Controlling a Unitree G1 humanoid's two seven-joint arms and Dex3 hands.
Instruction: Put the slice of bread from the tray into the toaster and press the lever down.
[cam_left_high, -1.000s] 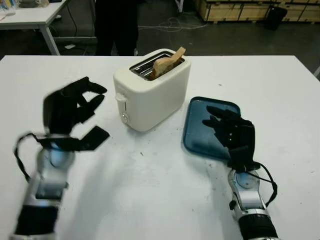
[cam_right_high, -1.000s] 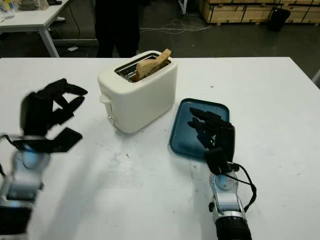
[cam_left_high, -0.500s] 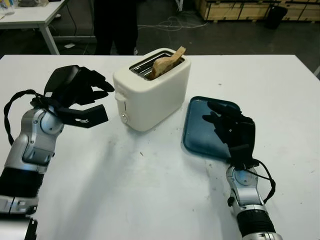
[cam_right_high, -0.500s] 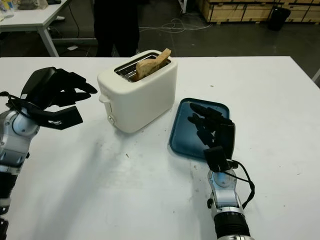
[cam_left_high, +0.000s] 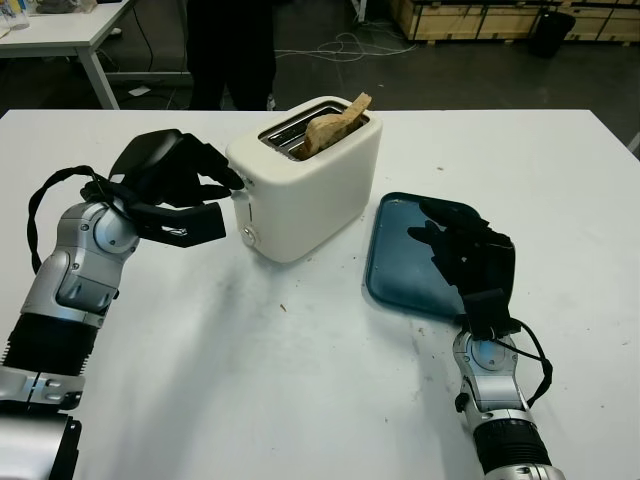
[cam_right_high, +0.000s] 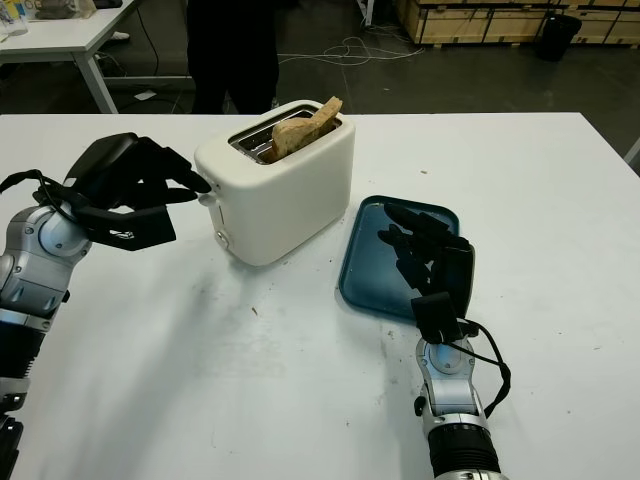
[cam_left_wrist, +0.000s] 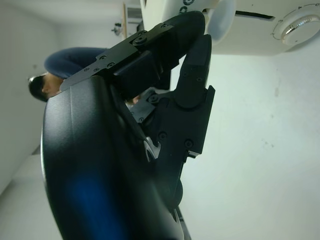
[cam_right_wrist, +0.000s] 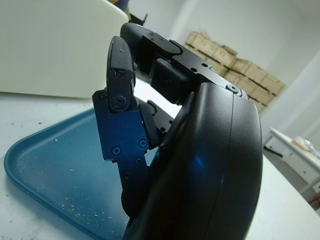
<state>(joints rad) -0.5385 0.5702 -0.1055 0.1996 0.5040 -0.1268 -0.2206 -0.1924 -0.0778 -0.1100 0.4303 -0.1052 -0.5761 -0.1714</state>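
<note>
Over on the left side of the white table (cam_left_high: 300, 400), the left hand (cam_left_high: 175, 190) is up off the surface and reaches toward the end face of the cream toaster (cam_left_high: 310, 190), holding nothing, its upper fingertips (cam_left_high: 232, 180) right at the toaster's lever (cam_left_high: 241, 196); from the head views I cannot tell whether they actually press on it, though the left wrist view shows a fingertip (cam_left_wrist: 192, 22) hard against the white lever knob (cam_left_wrist: 222, 17). Just below the lever sits a round dial (cam_left_high: 248, 235). The toaster stands near the middle of the table, turned at an angle, and the slice of bread (cam_left_high: 335, 122) is already in its top slot, leaning and poking well above the rim, so it lies up and to the right of the left hand, with the toaster's body between them. To the right of the toaster lies the dark blue tray (cam_left_high: 395, 250), with only crumbs on it. The right hand (cam_left_high: 468, 262) hovers over the tray's near right part, open and holding nothing, well apart from the bread. Beyond the table's far edge a person (cam_left_high: 232, 50) in dark clothes stands on the dark floor.
</note>
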